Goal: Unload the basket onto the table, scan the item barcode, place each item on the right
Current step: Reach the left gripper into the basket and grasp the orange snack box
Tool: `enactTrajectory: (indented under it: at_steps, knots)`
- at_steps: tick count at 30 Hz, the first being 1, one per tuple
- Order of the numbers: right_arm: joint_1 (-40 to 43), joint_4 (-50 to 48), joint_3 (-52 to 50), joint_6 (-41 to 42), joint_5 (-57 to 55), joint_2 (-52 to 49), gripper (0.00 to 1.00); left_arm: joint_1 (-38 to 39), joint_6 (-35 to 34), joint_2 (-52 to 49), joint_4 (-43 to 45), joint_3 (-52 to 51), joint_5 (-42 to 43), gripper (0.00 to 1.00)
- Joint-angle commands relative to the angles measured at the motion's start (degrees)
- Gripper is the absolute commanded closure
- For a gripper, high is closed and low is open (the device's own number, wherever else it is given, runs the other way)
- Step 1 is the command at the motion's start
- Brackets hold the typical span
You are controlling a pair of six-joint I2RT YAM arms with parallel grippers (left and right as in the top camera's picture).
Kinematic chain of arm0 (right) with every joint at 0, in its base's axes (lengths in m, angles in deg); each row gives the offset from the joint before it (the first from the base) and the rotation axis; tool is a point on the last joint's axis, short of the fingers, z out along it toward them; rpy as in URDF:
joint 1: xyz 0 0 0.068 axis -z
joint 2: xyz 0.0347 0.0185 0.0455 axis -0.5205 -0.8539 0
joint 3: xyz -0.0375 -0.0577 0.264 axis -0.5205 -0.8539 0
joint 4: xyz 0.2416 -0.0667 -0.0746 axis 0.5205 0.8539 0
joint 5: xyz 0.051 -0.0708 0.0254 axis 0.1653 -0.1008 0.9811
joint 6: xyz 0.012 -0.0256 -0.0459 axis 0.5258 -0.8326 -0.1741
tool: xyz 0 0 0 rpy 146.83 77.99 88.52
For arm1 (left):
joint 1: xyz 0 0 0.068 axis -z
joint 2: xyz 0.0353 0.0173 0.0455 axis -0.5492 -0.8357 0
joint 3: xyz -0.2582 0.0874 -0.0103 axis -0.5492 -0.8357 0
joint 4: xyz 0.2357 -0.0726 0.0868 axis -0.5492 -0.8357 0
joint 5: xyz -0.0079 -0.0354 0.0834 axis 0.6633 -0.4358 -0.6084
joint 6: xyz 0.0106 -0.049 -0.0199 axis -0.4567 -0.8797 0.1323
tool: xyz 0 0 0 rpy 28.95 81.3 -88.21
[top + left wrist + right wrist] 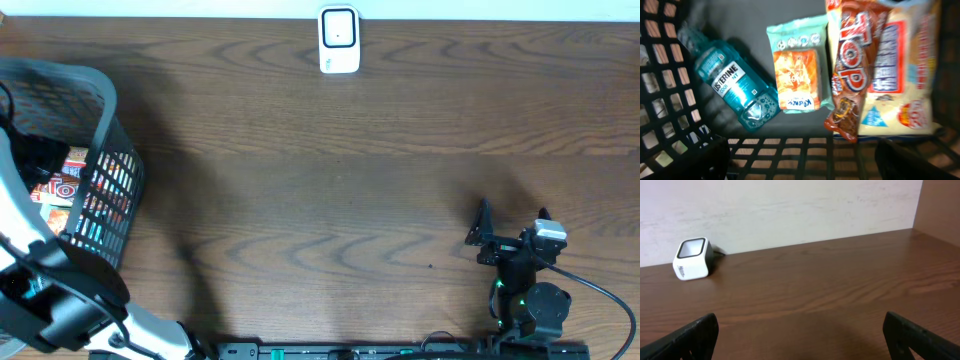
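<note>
1. Dark brown wooden table [330, 180]: one. Cut off by the frame on all sides but the far one in the overhead view.

2. Left arm [60, 300]: one, black and white. It rises from 7 o'clock and reaches over the basket rim at 9 o'clock. The left gripper [805, 165] points down into the basket with its jaws spread wide and nothing between them. Only the two dark fingertips show, at the lower corners of the left wrist view.

3. Right arm [540, 305]: one, black, folded low at 5 o'clock. The right gripper [805, 340] is level and aimed across the bare tabletop towards 12 o'clock, its jaws fully apart and holding nothing.

4. Dark grey plastic mesh basket [110, 170]: one, at 9 o'clock. Its left part is out of frame and partly covered by the left arm.

5. Items to scan: four, all lying flat on the basket floor.
   - Cream-yellow plastic bag with red print [902, 75], cut off at top and right.
   - Translucent blue mouthwash bottle [735, 90], on its side; cap end blurred.
   - Red-brown foil snack wrapper [850, 75], overlapping the bag's left edge.
   - Pale teal soft pack with an orange panel [797, 65], between bottle and wrapper.
   - Small print on all four is too blurred to read.

6. White box-shaped barcode scanner [339, 40]: one, at 12 o'clock by the wall, well apart from the basket.
</note>
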State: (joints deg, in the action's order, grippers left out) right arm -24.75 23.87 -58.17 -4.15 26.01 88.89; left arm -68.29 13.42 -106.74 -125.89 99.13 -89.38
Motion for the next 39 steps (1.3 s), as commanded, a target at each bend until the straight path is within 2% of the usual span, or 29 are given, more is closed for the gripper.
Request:
enactTrajectory:
  at_steps: [1, 4, 7, 14, 29, 33, 39]
  knots:
    - [-0.3, 0.2, -0.1, 0.5, 0.1, 0.3, 0.01, -0.2, -0.3, -2.1, -0.1, -2.2, -0.6, 0.08]
    - [-0.3, 0.2, -0.1, 0.5, 0.1, 0.3, 0.01, -0.2, -0.3, -3.1, 1.6, -4.8, -0.6, 0.1]
    - [-0.3, 0.2, -0.1, 0.5, 0.1, 0.3, 0.01, -0.2, -0.3, -3.1, 5.1, -9.5, -0.6, 0.18]
    - [-0.3, 0.2, -0.1, 0.5, 0.1, 0.3, 0.01, -0.2, -0.3, -3.1, 14.5, -19.0, -0.6, 0.18]
    - [-0.3, 0.2, -0.1, 0.5, 0.1, 0.3, 0.01, -0.2, 0.4, -3.4, 20.5, -20.6, -1.2, 0.19]
    - [-0.3, 0.2, -0.1, 0.5, 0.1, 0.3, 0.01, -0.2, 1.1, -4.9, 20.5, -20.6, -3.3, 0.36]
    - [-0.3, 0.2, -0.1, 0.5, 0.1, 0.3, 0.01, -0.2, 2.7, -7.9, 20.3, -20.7, -4.4, 0.37]
